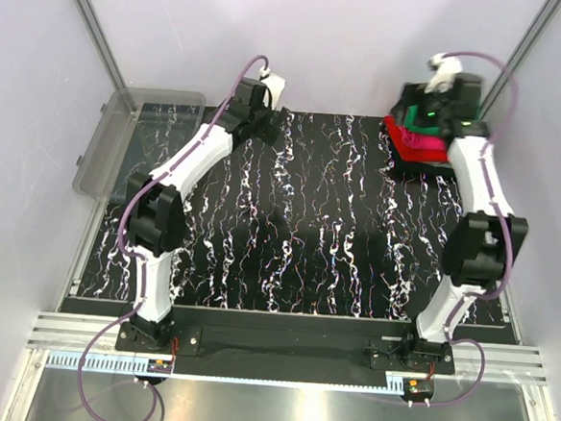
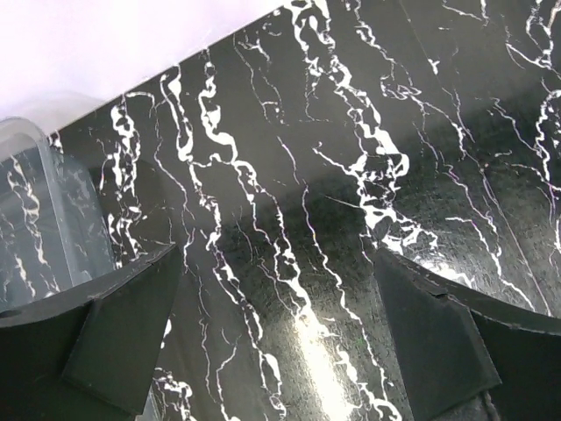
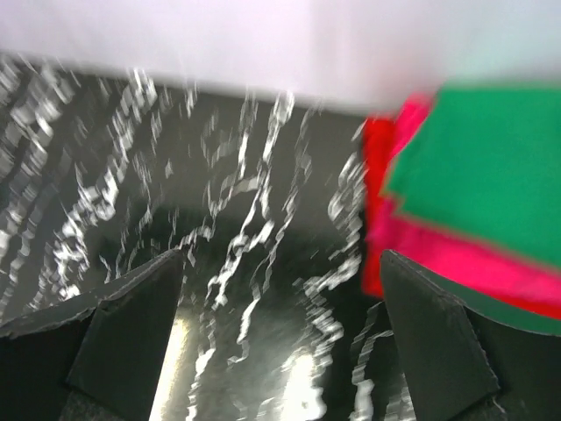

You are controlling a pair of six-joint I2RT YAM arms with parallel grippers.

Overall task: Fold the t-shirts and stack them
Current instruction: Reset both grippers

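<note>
Top external view: the stack [image 1: 415, 148] of folded shirts sits at the far right corner of the surface [image 1: 298, 241], with the end of the right arm above it.

Right wrist view, blurred: the green shirt [image 3: 491, 167] is on top and the magenta shirt [image 3: 451, 254] lies under it. The red shirt [image 3: 377, 193] is below that, and a dark layer shows beneath it.

Right fingers [image 3: 131, 333]: spread wide, with only bare surface between them. The stack lies beyond and to the outside of the finger at the right of that view, touching neither finger.

Left fingers [image 2: 123, 333]: also spread and empty, over bare surface at the far left. The bin [image 2: 44, 219] is just beside one finger. No shirt is near them.

Handling, as judged: the cloth is light, soft and limp. A layer lifted at one point would likely sag and lose its fold, and the layers may slide on one another. The better hold is a pinch on a folded edge or corner, closing through all plies. A sideways push risks skewing the stack, whose edges already sit slightly staggered.
</note>
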